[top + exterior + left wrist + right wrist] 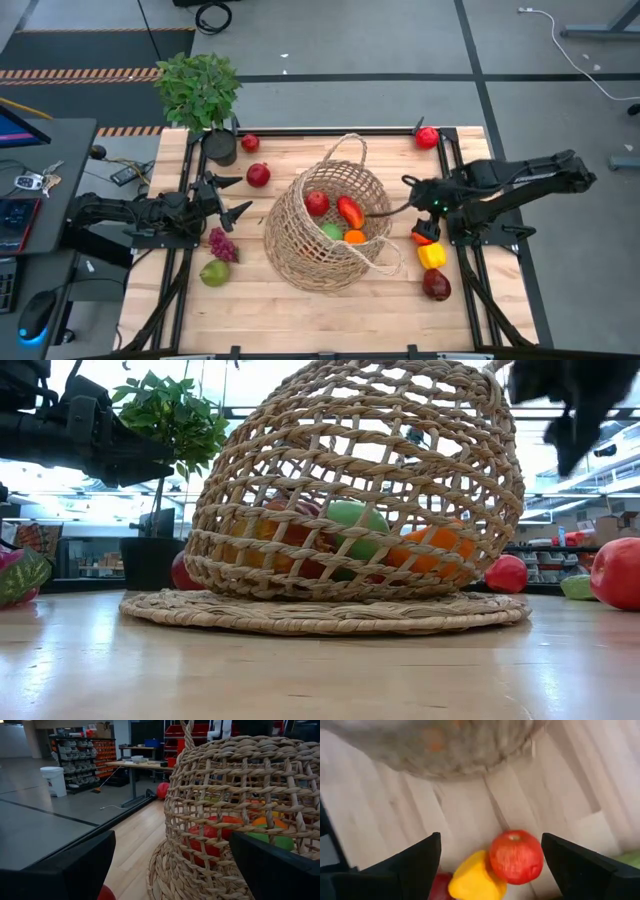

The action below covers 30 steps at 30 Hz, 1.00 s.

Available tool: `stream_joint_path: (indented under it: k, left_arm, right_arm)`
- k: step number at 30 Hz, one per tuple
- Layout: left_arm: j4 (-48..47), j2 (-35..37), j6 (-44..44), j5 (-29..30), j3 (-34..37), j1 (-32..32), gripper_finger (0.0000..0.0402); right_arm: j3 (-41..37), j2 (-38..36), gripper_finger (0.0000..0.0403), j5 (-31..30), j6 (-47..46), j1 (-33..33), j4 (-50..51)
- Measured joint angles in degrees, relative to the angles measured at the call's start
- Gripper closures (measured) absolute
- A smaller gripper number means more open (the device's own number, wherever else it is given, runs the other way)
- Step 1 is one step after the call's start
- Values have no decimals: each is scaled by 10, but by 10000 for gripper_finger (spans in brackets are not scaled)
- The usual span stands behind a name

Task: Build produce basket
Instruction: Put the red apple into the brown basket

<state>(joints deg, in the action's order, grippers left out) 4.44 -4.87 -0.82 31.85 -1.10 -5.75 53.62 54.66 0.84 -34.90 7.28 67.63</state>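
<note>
- Basket (325, 235): large round tan open-weave wicker, two loop handles, mid-table on the wooden table (300, 310). Landmark for everything below.
- Inside basket: red apple-like fruit (317, 203), long red pepper (350, 211), green fruit (331, 232), orange fruit (354, 237).
- Left of basket: purple grape bunch (221, 243), green pear (214, 272); dark red round fruit (258, 175) up-left, smaller red one (250, 143) beyond it beside the potted leafy plant (200, 95).
- Right of basket: small orange-red piece (423, 236), yellow pepper (432, 256), dark red fruit (436, 285) in a cluster; red tomato-like fruit (427, 137) at far right corner.
- Left gripper (235, 196): left of basket, above table, pointing at basket wall, jaws spread, holding nothing.
- Right gripper (487, 865): just right of basket, above the cluster, jaws spread, empty; wrist view shows red fruit (516, 856) and yellow pepper (475, 879) between the fingers, below them, not gripped.
</note>
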Motion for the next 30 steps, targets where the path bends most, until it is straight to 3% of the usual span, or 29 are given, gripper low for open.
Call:
stream_joint_path:
  k: [13, 19, 30]
  left_arm:
    - [0, 0, 0, 0, 0, 0, 4]
    - [0, 0, 0, 0, 0, 0, 4]
    - [0, 0, 0, 0, 0, 0, 4]
  right_arm:
    - [-175, -78, 52, 1, -80, 2, -116]
    - [-223, -105, 34, -2, -104, 2, -116]
    - [-239, -30, 20, -12, -113, 2, -130]
